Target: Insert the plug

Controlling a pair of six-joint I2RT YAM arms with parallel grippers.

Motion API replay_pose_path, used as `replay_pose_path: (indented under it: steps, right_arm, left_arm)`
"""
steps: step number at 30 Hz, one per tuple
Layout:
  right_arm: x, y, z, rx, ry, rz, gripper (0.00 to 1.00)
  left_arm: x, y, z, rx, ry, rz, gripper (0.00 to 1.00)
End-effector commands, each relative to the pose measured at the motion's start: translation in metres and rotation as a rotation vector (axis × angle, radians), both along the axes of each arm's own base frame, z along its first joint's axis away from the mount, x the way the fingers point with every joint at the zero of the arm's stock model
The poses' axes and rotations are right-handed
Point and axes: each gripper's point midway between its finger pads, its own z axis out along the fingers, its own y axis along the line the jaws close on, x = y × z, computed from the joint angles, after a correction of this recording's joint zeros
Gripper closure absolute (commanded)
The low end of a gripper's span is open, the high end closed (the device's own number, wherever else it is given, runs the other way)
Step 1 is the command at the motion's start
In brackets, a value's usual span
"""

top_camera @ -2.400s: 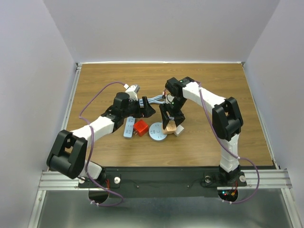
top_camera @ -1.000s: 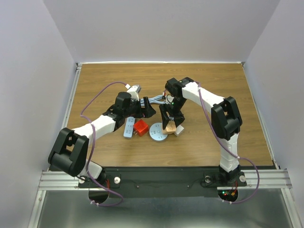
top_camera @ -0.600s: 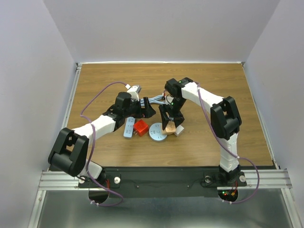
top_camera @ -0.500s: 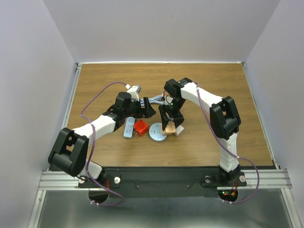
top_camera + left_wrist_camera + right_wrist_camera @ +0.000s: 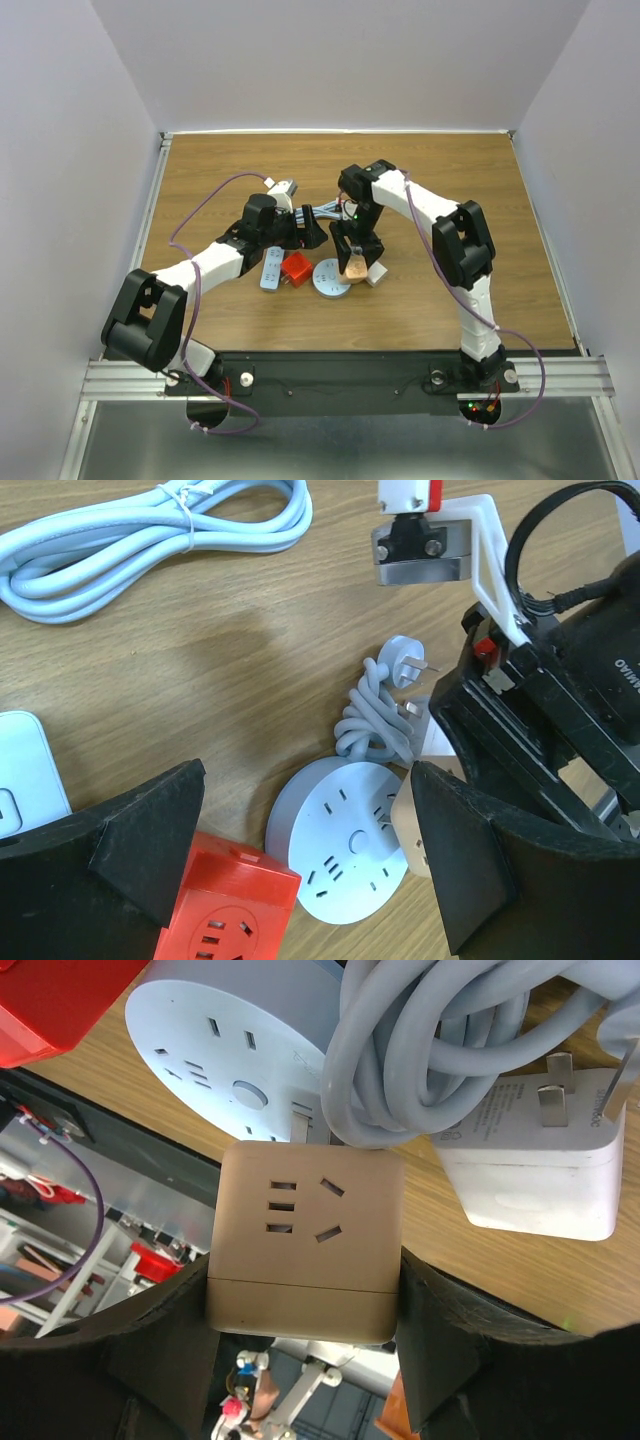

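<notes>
My right gripper (image 5: 356,262) is shut on a tan cube plug adapter (image 5: 305,1245), tilted over the right rim of a round grey-white socket hub (image 5: 331,277). In the right wrist view the gripper (image 5: 305,1305) holds the cube's sides, and a metal prong shows where the cube meets the hub (image 5: 235,1050). My left gripper (image 5: 305,228) is open and empty, hovering just behind the hub. In its wrist view, the left gripper (image 5: 310,880) frames the hub (image 5: 345,850) and the tan cube (image 5: 410,825).
A red cube socket (image 5: 296,268) and a white power strip (image 5: 271,268) lie left of the hub. A white adapter (image 5: 530,1165) with a coiled grey cord (image 5: 440,1050) lies beside it on the right. A pale-blue cable bundle (image 5: 150,535) lies behind.
My right arm's wrist has shifted slightly left while the tan cube stays at the hub's rim. The left gripper has barely moved.
</notes>
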Motion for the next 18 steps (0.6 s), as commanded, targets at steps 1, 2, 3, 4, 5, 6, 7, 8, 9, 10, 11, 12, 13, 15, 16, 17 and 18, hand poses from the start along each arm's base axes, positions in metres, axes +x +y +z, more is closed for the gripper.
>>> replay_pose_path:
  steps: [1,2,3,4,5,6,7,8,9,10,11,12,13,15,16,17,18]
  right_arm:
    - [0.012,0.001,-0.027,-0.078,-0.037,0.021,1.0]
    - [0.014,0.002,-0.027,-0.082,-0.042,0.021,1.0]
    - [0.017,0.002,-0.029,-0.097,-0.051,0.02,1.0]
    - [0.019,0.002,-0.029,-0.103,-0.058,0.021,1.0]
    - [0.019,0.002,-0.03,-0.112,-0.06,0.022,1.0]
    - [0.023,0.006,-0.03,-0.112,-0.074,0.024,1.0]
    - [0.025,0.006,-0.03,-0.116,-0.079,0.021,1.0]
    - [0.026,0.006,-0.029,-0.123,-0.083,0.022,1.0]
    - [0.028,0.008,-0.028,-0.127,-0.095,0.024,1.0]
    - [0.034,0.009,-0.027,-0.139,-0.118,0.022,1.0]
    - [0.037,0.009,-0.026,-0.144,-0.13,0.019,1.0]
    - [0.038,0.011,-0.025,-0.145,-0.138,0.014,1.0]
    - [0.039,0.014,-0.024,-0.144,-0.146,0.011,1.0]
    - [0.042,0.014,-0.026,-0.174,-0.176,0.016,1.0]
    - [0.045,0.016,-0.025,-0.18,-0.192,0.017,1.0]
    - [0.046,0.018,-0.025,-0.182,-0.199,0.018,1.0]
    - [0.046,0.019,-0.025,-0.185,-0.203,0.014,1.0]
  left_arm:
    - [0.01,-0.008,0.025,-0.022,-0.072,-0.019,0.05]
    - [0.009,-0.009,0.025,-0.021,-0.074,-0.02,0.05]
    - [0.01,-0.009,0.024,-0.02,-0.072,-0.018,0.05]
    - [0.01,-0.009,0.025,-0.022,-0.072,-0.02,0.05]
    - [0.01,-0.009,0.025,-0.022,-0.072,-0.02,0.05]
    - [0.009,-0.009,0.024,-0.023,-0.068,-0.021,0.05]
    - [0.01,-0.009,0.024,-0.021,-0.07,-0.02,0.05]
    - [0.009,-0.009,0.023,-0.021,-0.066,-0.021,0.05]
    - [0.009,-0.009,0.023,-0.023,-0.064,-0.022,0.05]
    - [0.009,-0.009,0.022,-0.022,-0.063,-0.022,0.05]
    - [0.009,-0.01,0.022,-0.021,-0.064,-0.022,0.05]
    - [0.01,-0.01,0.022,-0.022,-0.063,-0.022,0.05]
    - [0.01,-0.01,0.022,-0.022,-0.063,-0.022,0.05]
    - [0.009,-0.01,0.021,-0.021,-0.062,-0.022,0.05]
    - [0.01,-0.01,0.022,-0.022,-0.062,-0.02,0.05]
    - [0.01,-0.009,0.02,-0.02,-0.059,-0.016,0.05]
    - [0.01,-0.009,0.021,-0.021,-0.061,-0.018,0.05]
